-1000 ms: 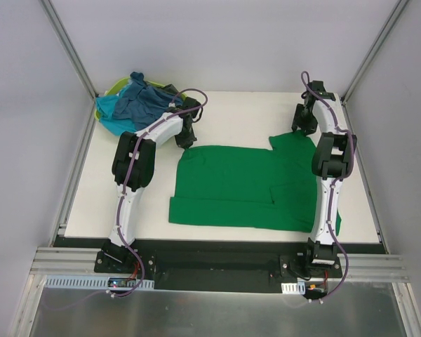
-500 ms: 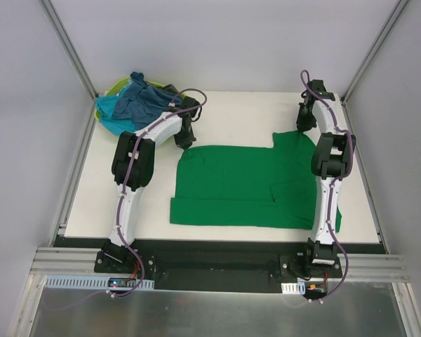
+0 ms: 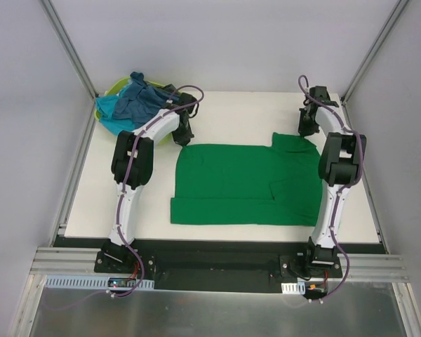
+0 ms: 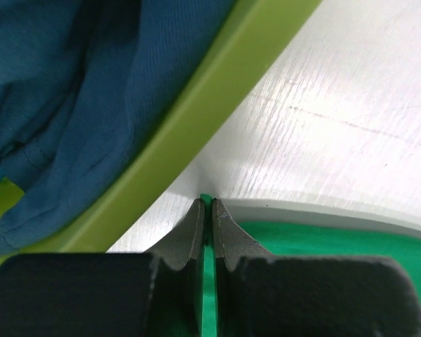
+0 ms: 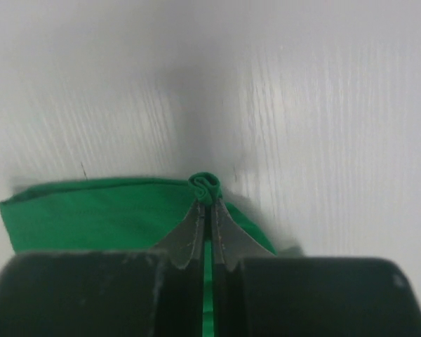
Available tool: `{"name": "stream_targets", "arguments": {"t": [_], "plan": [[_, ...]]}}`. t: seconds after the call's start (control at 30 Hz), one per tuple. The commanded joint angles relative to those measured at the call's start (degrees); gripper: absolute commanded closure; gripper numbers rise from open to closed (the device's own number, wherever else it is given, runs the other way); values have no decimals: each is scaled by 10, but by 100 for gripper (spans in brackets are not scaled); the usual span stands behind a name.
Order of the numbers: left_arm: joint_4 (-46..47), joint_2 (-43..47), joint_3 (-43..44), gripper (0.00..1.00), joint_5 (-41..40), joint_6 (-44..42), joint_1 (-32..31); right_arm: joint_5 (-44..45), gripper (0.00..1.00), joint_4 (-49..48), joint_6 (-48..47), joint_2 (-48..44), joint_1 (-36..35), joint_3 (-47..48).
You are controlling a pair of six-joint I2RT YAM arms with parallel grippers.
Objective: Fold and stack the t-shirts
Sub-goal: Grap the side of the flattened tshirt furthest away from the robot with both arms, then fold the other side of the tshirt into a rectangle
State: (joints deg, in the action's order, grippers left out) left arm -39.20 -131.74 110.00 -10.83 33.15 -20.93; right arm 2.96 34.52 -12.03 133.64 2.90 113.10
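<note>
While the green t-shirt (image 3: 245, 184) lies spread flat in the middle of the white table (image 3: 231, 112), both pincers hold it along its far edge. Its near edge runs close to the near side of the table. On the right, a sleeve part sticks out a little farther than the rest.

The left pincer (image 3: 184, 138) is down at the far left corner of the shirt. From its own camera we see its two fingers (image 4: 189, 232) pressed together with a thin strip of green cloth squeezed between them. So it is closed on the shirt.

The right pincer (image 3: 306, 128) is at the far right corner. Its fingers (image 5: 228, 235) are tight together too, and a small curled bit of green cloth pokes out at their tips. It has hold of the shirt as well.

Just beside the left pincer, on its far left, stands the lime-green basket (image 4: 217, 84) in the far left corner of the table. A dusty blue shirt (image 3: 144, 102) is heaped in it, and a turquoise shirt (image 3: 107, 109) hangs over its left side. A darker bit at the right of the heap may be one more shirt, but we cannot tell.
</note>
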Motion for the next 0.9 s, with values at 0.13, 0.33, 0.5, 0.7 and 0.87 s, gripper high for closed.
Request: {"name": "stream_targets", "arguments": {"t": [0.13,0.33,0.5,0.7,0.87], "plan": [[29,98,-86,100,20,-23,-21,-19,100,-85,-11,-183,-3,-182],[50,159,-158,100,9,-16,-36,-24,99,-150,10,-316,-8,-353],[71,218,-238,100,6,-12,-48,-8,100,-156,19,-418,-8,-456],[95,285,-327,100,3,0,-65,31,100,-135,9,-538,-9,-538],[105,343,-390,100,-9,9,-72,49,100,-118,-3,-589,-8,-570]]}}
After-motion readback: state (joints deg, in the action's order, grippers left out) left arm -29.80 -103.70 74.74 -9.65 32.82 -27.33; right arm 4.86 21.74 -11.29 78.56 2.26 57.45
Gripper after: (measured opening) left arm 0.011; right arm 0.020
